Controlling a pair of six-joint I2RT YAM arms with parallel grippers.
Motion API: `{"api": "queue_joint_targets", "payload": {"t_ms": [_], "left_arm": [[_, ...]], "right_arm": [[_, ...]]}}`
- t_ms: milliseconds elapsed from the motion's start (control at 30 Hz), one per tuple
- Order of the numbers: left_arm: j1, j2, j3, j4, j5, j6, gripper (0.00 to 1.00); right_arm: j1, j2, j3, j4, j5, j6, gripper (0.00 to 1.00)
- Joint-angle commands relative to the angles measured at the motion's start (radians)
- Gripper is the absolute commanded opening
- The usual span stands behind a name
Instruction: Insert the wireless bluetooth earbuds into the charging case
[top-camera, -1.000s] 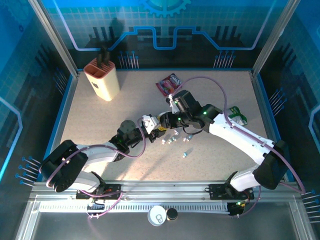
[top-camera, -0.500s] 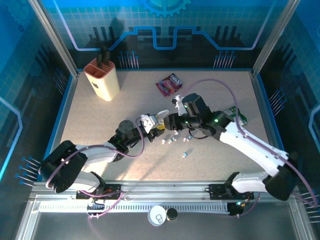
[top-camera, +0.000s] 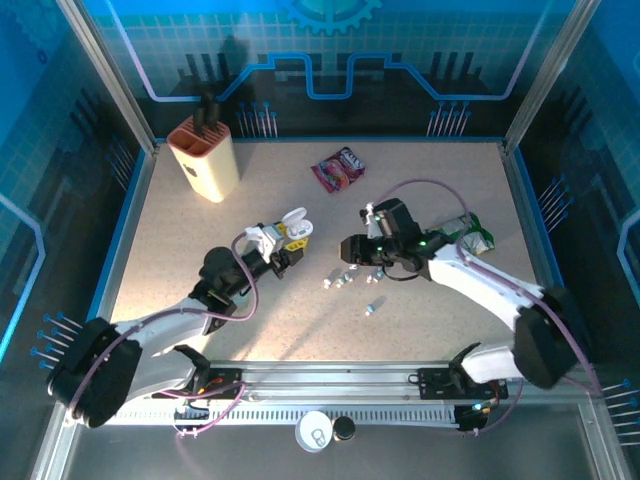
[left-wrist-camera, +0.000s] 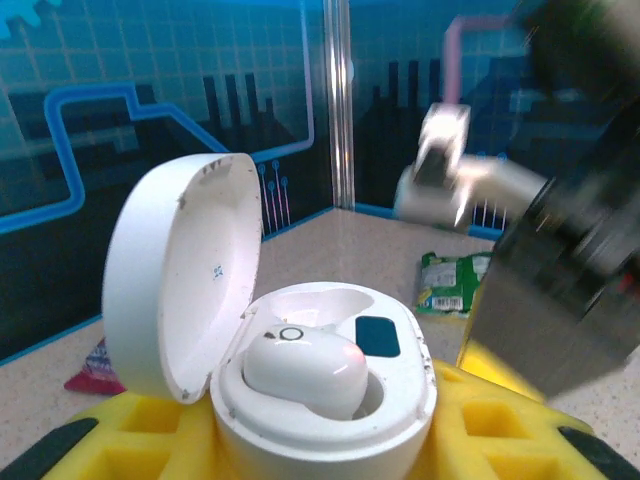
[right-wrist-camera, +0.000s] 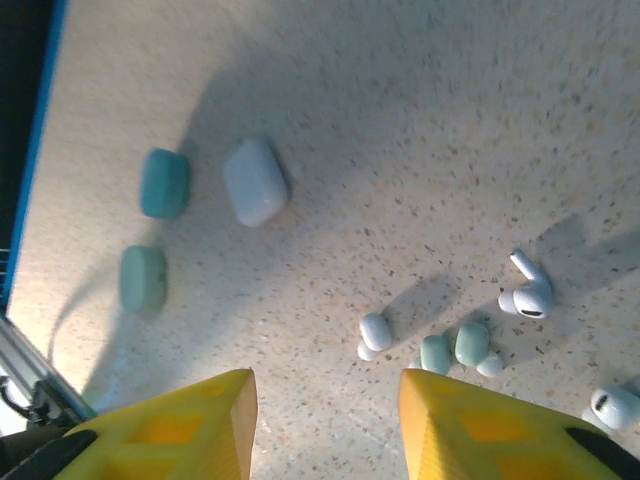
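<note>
Risk: left gripper (top-camera: 290, 236) is clamping open round white plastic charging case (left-wrist-camera: 330, 425); right gripper (right-wrist-camera: 325, 420) is hovering wide, empty, over tiny glossy white-and-teal earbuds (right-wrist-camera: 455, 345) on table (right-wrist-camera: 400, 120); off-centre pinching may be flicking one away.

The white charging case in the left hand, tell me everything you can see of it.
The charging case is a round, glossy white plastic pebble, standing upright and clamped between the yellow pads of the left hand. Its hinged lid is swung open to the left, showing a tiny printed mark inside. One white earbud sits in the near well; the far well is empty, with a dark blue patch beside it.
</note>
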Motion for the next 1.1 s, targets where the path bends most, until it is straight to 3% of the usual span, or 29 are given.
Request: {"api": "queue_joint_targets", "payload": {"t_ms": [0, 200, 433, 767, 1067], "left_arm": [[0.006, -0.050, -0.017, -0.022, 0.020, -0.016, 0.37], [0.005, -0.087, -0.011, -0.067, 0.043, -0.010, 0.38], [0.005, -0.090, -0.012, -0.083, 0.056, -0.011, 0.38], [0.005, -0.077, -0.005, -0.083, 0.074, -0.011, 0.38], [0.006, -0.072, -0.009, -0.082, 0.074, -0.009, 0.38]], "right_arm": [[0.022, 0.117, 0.068, 0.040, -0.047, 0.007, 0.42], [0.064, 0.316, 0.156, 0.027, -0.076, -0.013, 0.40], [0.077, 0.433, 0.181, 0.016, -0.102, -0.028, 0.41], [0.086, 0.503, 0.190, 0.000, -0.130, -0.048, 0.41], [0.098, 0.465, 0.158, -0.023, -0.139, -0.056, 0.39]]}}
